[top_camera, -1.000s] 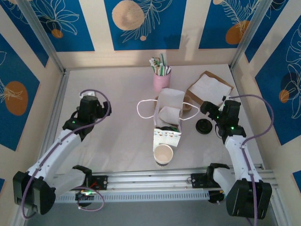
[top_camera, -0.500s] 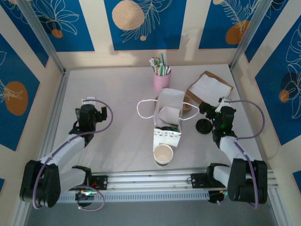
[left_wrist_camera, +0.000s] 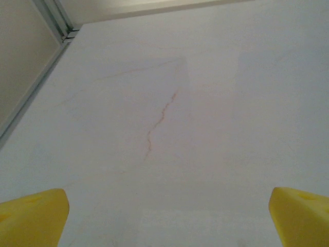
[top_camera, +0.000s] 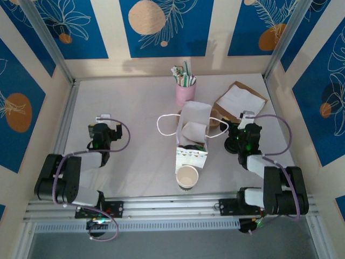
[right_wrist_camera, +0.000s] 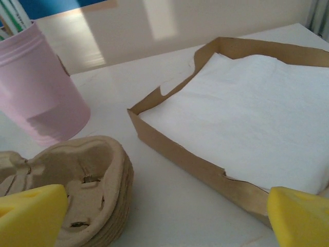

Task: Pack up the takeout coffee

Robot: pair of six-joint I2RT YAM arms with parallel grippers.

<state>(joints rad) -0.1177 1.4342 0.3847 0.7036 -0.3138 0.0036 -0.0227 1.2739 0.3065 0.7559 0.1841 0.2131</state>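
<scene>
A white paper bag stands at the table's middle with its handles flopped out to both sides. Low inside its open top a dark round shape looks like the black lid of the takeout coffee; the cup itself is hidden by the bag's walls. My left gripper hovers over bare table left of the bag, its yellow fingertips spread wide with nothing between them. My right gripper sits right of the bag, open and empty, facing the carriers and the napkin tray.
A lidless white cup stands in front of the bag. A loose black lid lies by the right gripper. Stacked cardboard carriers, a brown tray of white napkins and a pink cup of straws sit beyond.
Both arms have folded back toward their bases and come down somewhat over the table. Both grippers stayed open and empty. Bag, cup and lid have not moved.
</scene>
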